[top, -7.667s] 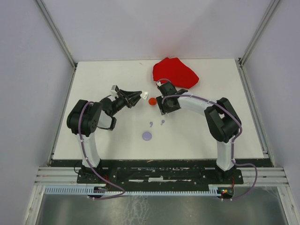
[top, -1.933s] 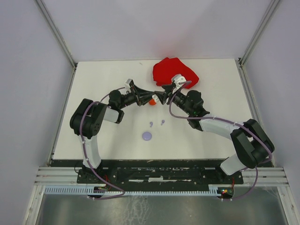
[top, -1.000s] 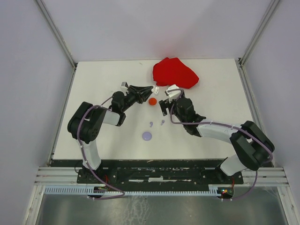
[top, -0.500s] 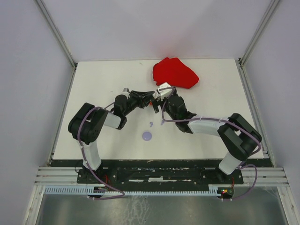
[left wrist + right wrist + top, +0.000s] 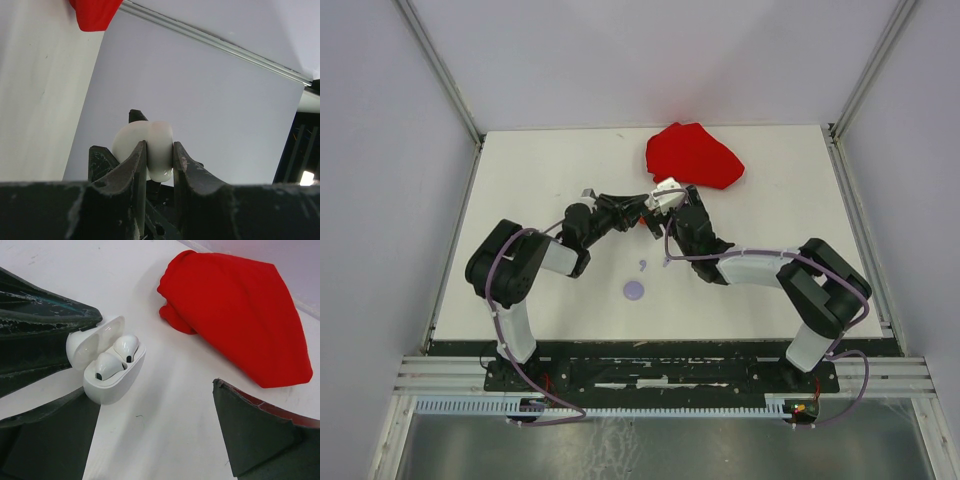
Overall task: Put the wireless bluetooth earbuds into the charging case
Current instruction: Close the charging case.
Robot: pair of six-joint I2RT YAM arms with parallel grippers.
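Charging case [image 5: 107, 377]: one, white, lid up, that's the lot.
White earbuds [image 5: 125, 347]: two, I count both in that case.
Lilac earbuds [image 5: 643, 265]: two tiny ones, I make it.
Lilac round case [image 5: 634, 290]: just one.
Red cloth [image 5: 235, 315]: one.
My grippers: two, left gripper [image 5: 160, 150] and right gripper [image 5: 150, 437].

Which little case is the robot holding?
The white case, pinched in the left gripper, lid open with two white earbuds inside. The lilac round case lies loose on the table.
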